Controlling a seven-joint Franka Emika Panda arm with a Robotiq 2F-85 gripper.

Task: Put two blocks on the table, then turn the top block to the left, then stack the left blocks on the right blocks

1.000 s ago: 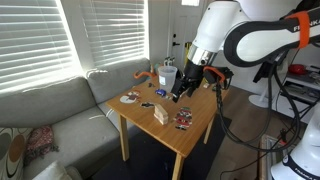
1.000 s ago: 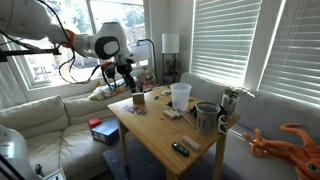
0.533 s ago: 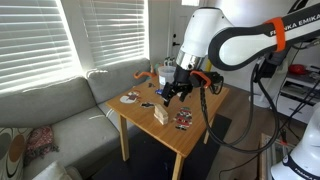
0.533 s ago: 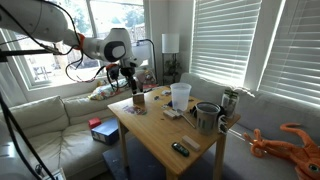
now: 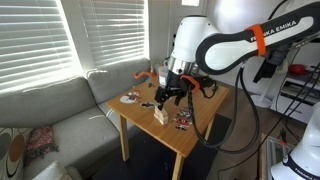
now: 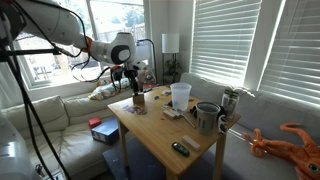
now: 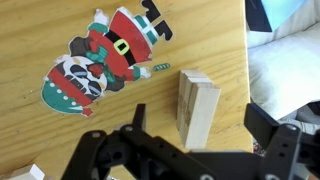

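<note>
Swung over the blocks, the tool hangs open.

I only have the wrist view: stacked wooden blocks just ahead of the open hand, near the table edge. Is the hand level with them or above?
Observer: Above. In an exterior view the hand hangs just over the blocks and does not seem to touch them.
Operator: Anything tall on the table that I can't see?
Observer: Yes, a white cup stands further in on the table, well apart from the blocks.
Operator: Anything beyond that?
Observer: A grey mug stands past the cup, on the side away from the blocks.
</note>
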